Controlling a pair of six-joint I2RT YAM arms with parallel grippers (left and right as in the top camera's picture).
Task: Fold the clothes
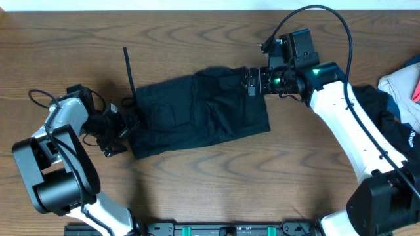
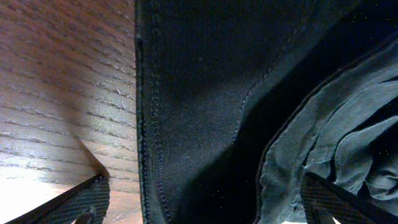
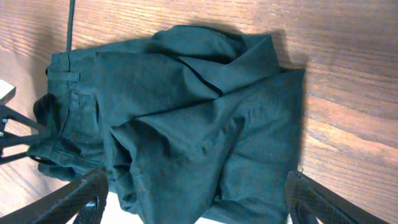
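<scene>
A: What could be spoiled here?

B: The left gripper [image 1: 126, 124] is spread wide, empty, at the black garment's [image 1: 197, 111] 9 o'clock edge, so bunched layers could be pinched together. The right gripper [image 1: 252, 82], likewise spread and empty at 2 o'clock, could drag wrinkles.

A: Poses?

B: Both arms are reached inward. Other clothes [image 1: 400, 92] are heaped at 3 o'clock.

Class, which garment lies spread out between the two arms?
The black wrinkled fabric garment, spread out centrally; the whitish and dark clothes are heaped at the right edge.

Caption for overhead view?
Open left claw and right claw at opposite ends of a black garment on the table; more clothes far right.
</scene>
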